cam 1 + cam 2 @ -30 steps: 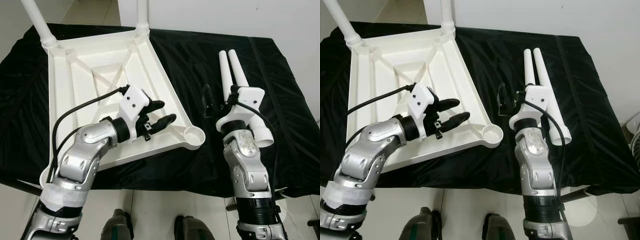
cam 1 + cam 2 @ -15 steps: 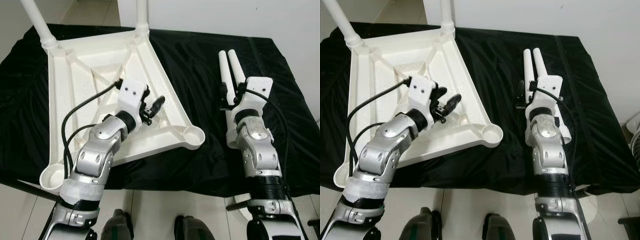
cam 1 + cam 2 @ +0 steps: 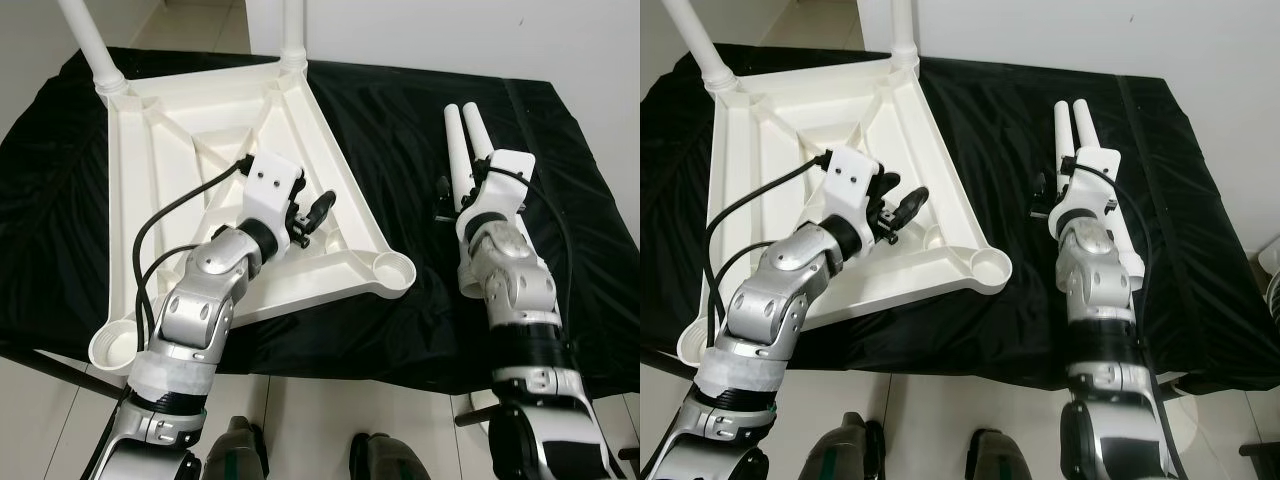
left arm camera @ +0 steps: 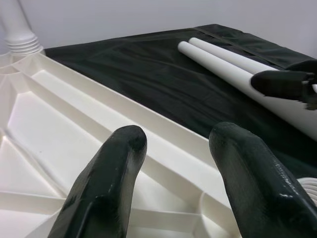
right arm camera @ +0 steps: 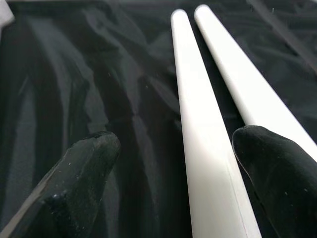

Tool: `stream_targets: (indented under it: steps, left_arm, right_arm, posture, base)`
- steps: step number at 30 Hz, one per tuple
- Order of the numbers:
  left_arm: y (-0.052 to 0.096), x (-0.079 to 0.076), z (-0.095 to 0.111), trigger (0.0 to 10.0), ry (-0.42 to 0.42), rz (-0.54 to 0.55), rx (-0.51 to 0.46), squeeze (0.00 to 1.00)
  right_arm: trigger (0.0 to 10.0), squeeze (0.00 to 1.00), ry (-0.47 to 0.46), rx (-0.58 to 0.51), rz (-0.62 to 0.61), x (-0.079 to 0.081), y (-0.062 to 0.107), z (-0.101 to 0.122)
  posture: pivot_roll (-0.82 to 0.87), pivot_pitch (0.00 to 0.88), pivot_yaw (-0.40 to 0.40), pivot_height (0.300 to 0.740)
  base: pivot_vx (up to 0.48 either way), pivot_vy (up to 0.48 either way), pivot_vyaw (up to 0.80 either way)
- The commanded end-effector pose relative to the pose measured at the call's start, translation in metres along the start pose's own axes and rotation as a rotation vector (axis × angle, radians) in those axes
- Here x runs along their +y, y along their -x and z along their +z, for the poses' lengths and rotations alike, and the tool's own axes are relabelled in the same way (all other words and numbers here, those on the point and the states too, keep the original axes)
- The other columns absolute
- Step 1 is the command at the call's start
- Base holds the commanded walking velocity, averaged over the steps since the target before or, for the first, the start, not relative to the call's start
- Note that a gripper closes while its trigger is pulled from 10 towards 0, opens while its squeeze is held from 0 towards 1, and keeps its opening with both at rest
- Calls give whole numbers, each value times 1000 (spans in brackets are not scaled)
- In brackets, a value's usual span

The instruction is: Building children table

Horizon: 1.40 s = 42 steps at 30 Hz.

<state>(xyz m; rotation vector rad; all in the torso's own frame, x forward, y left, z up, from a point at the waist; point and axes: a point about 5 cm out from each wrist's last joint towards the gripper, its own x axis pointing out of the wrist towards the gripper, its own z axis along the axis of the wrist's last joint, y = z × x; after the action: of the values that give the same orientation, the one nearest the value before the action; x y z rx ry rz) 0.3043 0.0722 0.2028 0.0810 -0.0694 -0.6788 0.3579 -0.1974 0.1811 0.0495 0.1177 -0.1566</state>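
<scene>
An upturned white tabletop (image 3: 770,150) lies toward the bench's (image 3: 980,120) left edge, the left tool (image 3: 902,208) over it. The right tool (image 3: 1045,197) hovers by two loose legs (image 3: 1080,135).

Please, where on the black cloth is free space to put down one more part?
Free: the black cloth between the upturned tabletop and the two loose legs, and right of the legs. Crowded: the tabletop's near corner under the left claw, and around the right claw.
</scene>
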Motion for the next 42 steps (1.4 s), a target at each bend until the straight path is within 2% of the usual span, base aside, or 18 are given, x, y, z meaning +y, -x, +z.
stream_targets:
  steps: [1, 5, 7, 8, 9, 12, 14, 17, 19, 25, 28, 34, 35, 37, 38, 39, 40, 42]
  left_arm:
    - [0, -1, 2, 10000, 4, 26, 6, 0]
    - [0, -8, 3, 10000, -6, -13, 4, 0]
    - [4, -31, 1, 10000, -36, -135, 9, 0]
    - [4, -31, 1, 10000, -36, -135, 9, 0]
    - [6, -38, 0, 10000, -46, -176, 12, 0]
    - [6, -38, 0, 10000, -46, -176, 12, 0]
    - [10, -49, -2, 10000, -57, -241, 20, 0]
    - [11, -54, -2, 10000, -58, -265, 25, 0]
    - [10, -55, -1, 10000, -51, -262, 24, 0]
    - [10, -55, -1, 10000, -46, -256, 22, 0]
    - [9, -56, 2, 10000, -34, -233, 16, 0]
    - [10, -58, 3, 10000, -27, -224, 12, 0]
    - [10, -58, 4, 10000, -25, -221, 12, 0]
    - [10, -58, 4, 10000, -25, -221, 12, 0]
    - [10, -58, 4, 10000, -23, -218, 11, 0]
    - [10, -58, 4, 10000, -23, -218, 11, 0]
    - [9, -58, 5, 10000, -19, -213, 9, 0]
    - [8, -58, 5, 10000, -17, -211, 8, 0]
  right_arm:
    - [10000, 0, -24, 52, -18, -4, -1, -6]
    - [10000, 0, -8, 75, -42, -7, -4, -7]
    - [10000, 0, -16, 149, -82, -13, -7, -10]
    - [10000, 0, -16, 149, -82, -13, -7, -10]
    - [10000, 0, -23, 172, -95, -15, -8, -11]
    - [10000, 0, -23, 172, -95, -15, -8, -11]
    - [10000, 0, -32, 220, -105, -17, -9, -10]
    - [10000, 0, -55, 290, -110, -18, -10, -9]
    - [10000, 0, -66, 360, -124, -20, -11, -10]
    - [10000, 0, -69, 410, -135, -23, -12, -13]
    - [10000, 0, -67, 531, -125, -24, -13, -23]
    - [10000, 0, -71, 606, -100, -19, -11, -36]
    - [9490, 0, -77, 627, -97, -17, -10, -39]
    - [9490, 0, -77, 627, -97, -17, -10, -39]
    - [2745, 0, -69, 647, -95, -15, -10, -45]
    - [2745, 0, -69, 647, -95, -15, -10, -45]
    - [0, 0, -53, 671, -93, -12, -9, -53]
    - [0, 0, -43, 676, -93, -12, -9, -56]
  posture:
    - [47, 67, 6, 740]
    - [47, 66, 3, 740]
    - [45, 61, 0, 740]
    - [45, 61, 0, 740]
    - [44, 60, -1, 740]
    - [44, 60, -1, 740]
    - [43, 58, -2, 740]
    - [41, 58, -1, 740]
    - [39, 62, -4, 740]
    - [40, 64, -5, 740]
    - [41, 69, -10, 740]
    - [46, 74, -14, 740]
    - [46, 76, -13, 740]
    - [46, 76, -13, 740]
    - [49, 77, -12, 740]
    - [49, 77, -12, 740]
    - [51, 80, -10, 740]
    - [51, 80, -10, 740]
  base:
    - [0, 0, 0]
    - [0, 0, 0]
    - [0, 0, 0]
    - [0, 0, 0]
    - [0, 0, 0]
    - [0, 0, 0]
    - [0, 0, 0]
    - [0, 0, 0]
    - [0, 0, 0]
    - [0, 0, 0]
    - [0, 0, 0]
    - [0, 0, 0]
    - [0, 0, 0]
    - [0, 0, 0]
    - [0, 0, 0]
    - [0, 0, 0]
    - [0, 0, 0]
    - [0, 0, 0]
